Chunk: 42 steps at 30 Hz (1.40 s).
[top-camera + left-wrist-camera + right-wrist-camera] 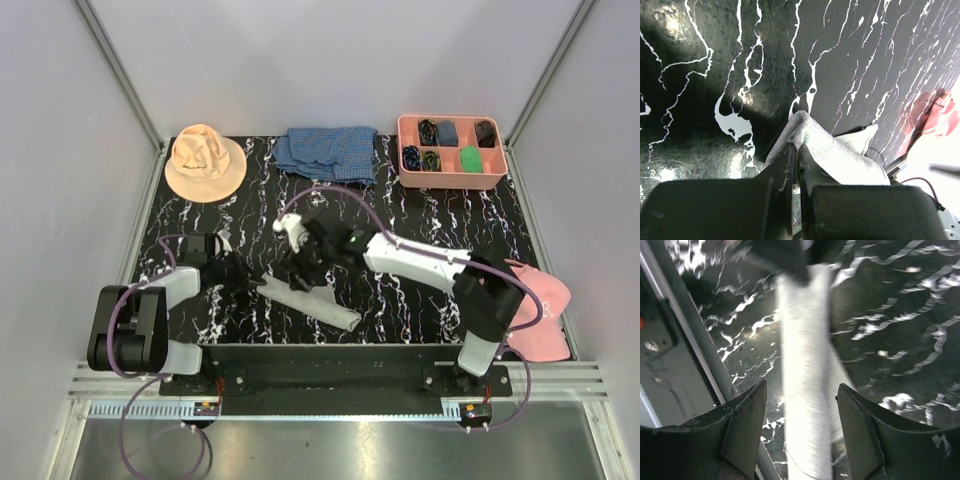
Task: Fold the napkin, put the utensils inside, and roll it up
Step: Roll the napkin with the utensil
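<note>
The napkin (315,305) is seen rolled into a long tube near the front edge of the black marbled table (430,290), its axis running back-left to front-right. The left gripper (245,275) is closed at its left end, perhaps pinching cloth. The right gripper (298,272) is spread wide astride it. An orange hat (204,160), a blue checked cloth (328,152) and a pink tray (402,150) are ranged along the far edge.

Light-grey napkin (310,300) rolled into long tube, lying diagonally on marbled table (420,295) (near front edge).
</note>
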Motion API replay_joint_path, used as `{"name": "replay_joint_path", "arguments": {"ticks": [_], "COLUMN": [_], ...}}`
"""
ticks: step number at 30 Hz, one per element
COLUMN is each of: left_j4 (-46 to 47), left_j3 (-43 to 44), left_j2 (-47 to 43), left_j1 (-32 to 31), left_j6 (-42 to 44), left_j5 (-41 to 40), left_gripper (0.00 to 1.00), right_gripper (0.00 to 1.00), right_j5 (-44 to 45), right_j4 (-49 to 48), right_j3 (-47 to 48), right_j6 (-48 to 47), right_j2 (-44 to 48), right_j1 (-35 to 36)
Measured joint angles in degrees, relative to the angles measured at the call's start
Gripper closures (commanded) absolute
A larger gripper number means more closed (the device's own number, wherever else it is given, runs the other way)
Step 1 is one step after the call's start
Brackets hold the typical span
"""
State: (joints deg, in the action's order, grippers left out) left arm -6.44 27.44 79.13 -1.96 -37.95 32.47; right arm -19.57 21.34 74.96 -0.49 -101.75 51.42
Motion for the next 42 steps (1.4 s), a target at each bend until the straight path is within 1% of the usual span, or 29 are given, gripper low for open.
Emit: {"name": "replay_joint_path", "arguments": {"ticks": [4,6,13,23,26,27,28,30,31,32,34,37,42], "left_j4": [-0.3,-0.4,-0.6,-0.8,-0.9,-1.0,-1.1,-1.6,-1.9,-2.5,-3.4,-4.9,-7.3], "left_j3": [0.4,0.6,0.8,1.4,1.7,1.8,2.0,2.8,3.4,4.1,5.1,5.6,5.5], "left_j2": [0.5,0.6,0.9,1.0,1.0,1.0,1.0,1.0,1.0,0.9,0.4,-1.6,-5.8], "left_j1": [0.0,0.0,0.0,0.0,0.0,0.0,0.0,0.0,0.0,0.1,0.3,0.5,0.7], "left_j6": [0.0,0.0,0.0,0.0,0.1,0.1,0.2,0.4,0.6,0.8,1.2,1.9,2.4], "left_j5": [0.1,0.1,0.2,0.2,0.3,0.3,0.3,0.3,0.3,0.2,0.1,-0.6,-2.4], "left_gripper": [1.0,1.0,1.0,1.0,0.92,0.82,0.78,0.68,0.59,0.55,0.49,0.47,0.46], "right_gripper": [0.36,0.37,0.37,0.39,0.42,0.46,0.51,0.55,0.58,0.59,0.62,0.64,0.65], "right_j5": [7.6,9.8,14.3,16.2,17.0,17.2,17.2,17.0,16.6,15.4,12.2,5.8,-7.1], "right_j4": [-1.2,-1.0,-1.2,-2.6,-2.9,-3.0,-3.1,-3.4,-3.6,-3.8,-4.2,-4.5,-4.3], "right_j3": [-3.0,-4.0,-4.2,-4.2,-4.2,-4.2,-4.2,-4.1,-4.2,-4.2,-4.2,-4.5,-4.6], "right_j6": [-2.5,-3.3,-4.6,-5.9,-5.8,-5.7,-5.7,-5.6,-5.4,-5.2,-4.5,-3.4,-1.4], "right_j2": [0.4,-0.5,-4.4,-8.5,-8.7,-8.8,-8.8,-8.9,-8.9,-8.9,-8.9,-8.9,-10.2], "right_j1": [7.8,9.8,10.4,10.4,10.5,10.5,10.5,10.4,10.2,10.0,9.4,8.0,3.7]}}
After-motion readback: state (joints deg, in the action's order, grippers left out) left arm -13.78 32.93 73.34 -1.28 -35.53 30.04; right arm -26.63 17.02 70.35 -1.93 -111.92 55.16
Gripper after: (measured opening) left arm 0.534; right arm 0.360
